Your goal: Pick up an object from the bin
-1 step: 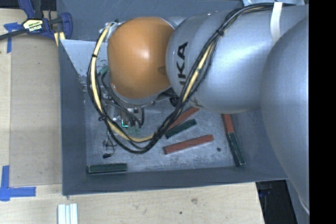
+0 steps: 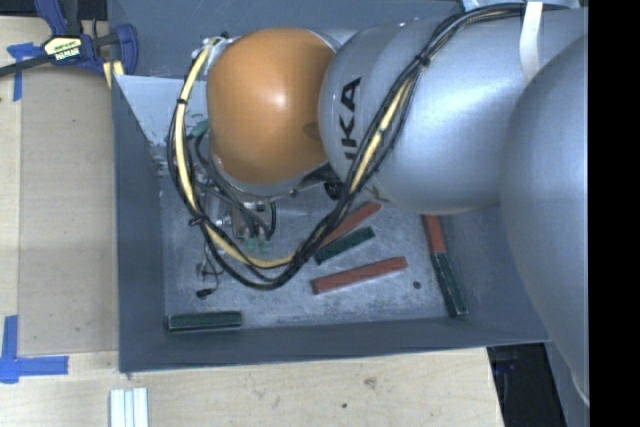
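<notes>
My gripper is low in the left half of the bin, under the orange cover, with cables looped around it. What lies directly beneath it is hidden. The closest loose things lie to its right: a dark green flat stick and a red-brown flat stick just below that one. A dark green bar rests against the bin's front wall, below and left of the gripper.
Another red-brown stick pokes out from under the arm. By the right wall, a red stick and a dark green stick lie end to end. The arm covers the bin's back and right.
</notes>
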Robot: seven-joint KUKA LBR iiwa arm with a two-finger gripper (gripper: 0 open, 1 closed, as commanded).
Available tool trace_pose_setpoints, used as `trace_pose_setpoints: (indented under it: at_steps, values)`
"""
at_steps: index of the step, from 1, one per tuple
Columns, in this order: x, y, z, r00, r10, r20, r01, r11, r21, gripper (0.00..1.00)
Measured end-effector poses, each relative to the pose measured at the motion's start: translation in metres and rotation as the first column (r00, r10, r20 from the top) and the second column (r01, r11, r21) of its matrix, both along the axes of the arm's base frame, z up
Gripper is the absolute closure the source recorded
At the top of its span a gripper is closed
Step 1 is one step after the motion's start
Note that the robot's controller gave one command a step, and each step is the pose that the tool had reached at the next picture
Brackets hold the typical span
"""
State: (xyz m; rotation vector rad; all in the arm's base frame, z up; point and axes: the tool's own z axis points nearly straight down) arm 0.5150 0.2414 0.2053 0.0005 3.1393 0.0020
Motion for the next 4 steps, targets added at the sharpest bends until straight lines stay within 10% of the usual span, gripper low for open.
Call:
trace_pose_setpoints:
  at_steps: [2, 3, 4]
  values:
    - [0.022, -0.097, -0.059, 1.0, 0.005, -0.002, -0.005, 1.0, -0.003, 0.0]
    - [0.066, -0.088, -0.11, 1.0, -0.005, 0.009, 0.005, 1.0, 0.002, 0.0]
    - [0.077, -0.097, -0.119, 1.0, 0.026, -0.007, -0.026, 1.0, -0.002, 0.0]
